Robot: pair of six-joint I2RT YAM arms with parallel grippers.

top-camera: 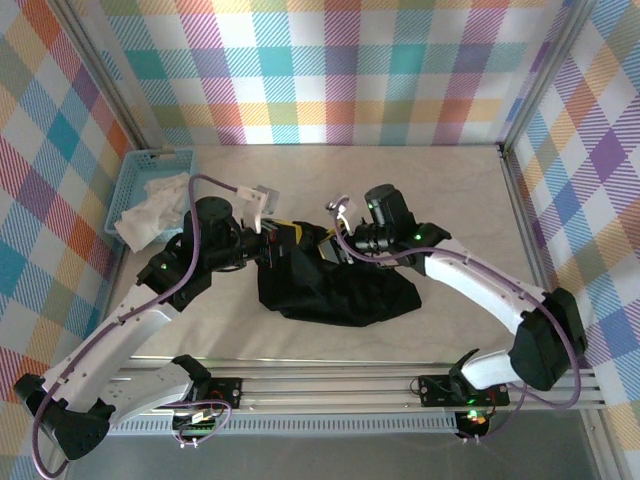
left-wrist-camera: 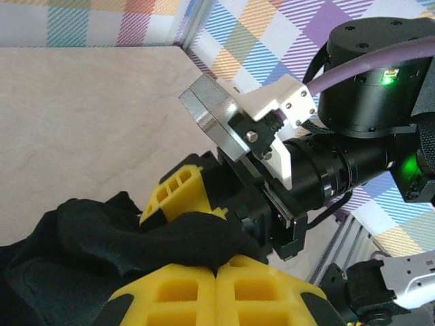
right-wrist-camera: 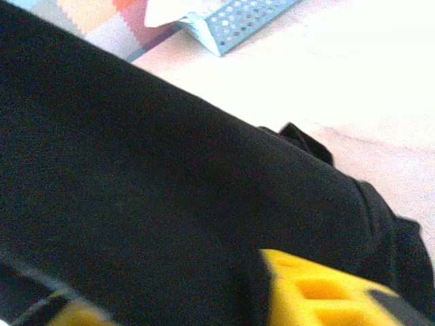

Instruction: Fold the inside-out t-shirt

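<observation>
Left claw [top-camera: 272, 241] pinches a fold of the shirt [top-camera: 340, 292], yellow pads [left-wrist-camera: 262, 288] pressed together. Right claw [top-camera: 318, 240], almost touching it, is closing on cloth. The rest of the shirt lies bunched on the counter [top-camera: 450, 200], just base-side of both claws, long axis left to right, neither arm nearer. The left wrist view shows the claws meeting. The right wrist view shows cloth draped across its fingers, with the basket [right-wrist-camera: 238, 24] beyond.
</observation>
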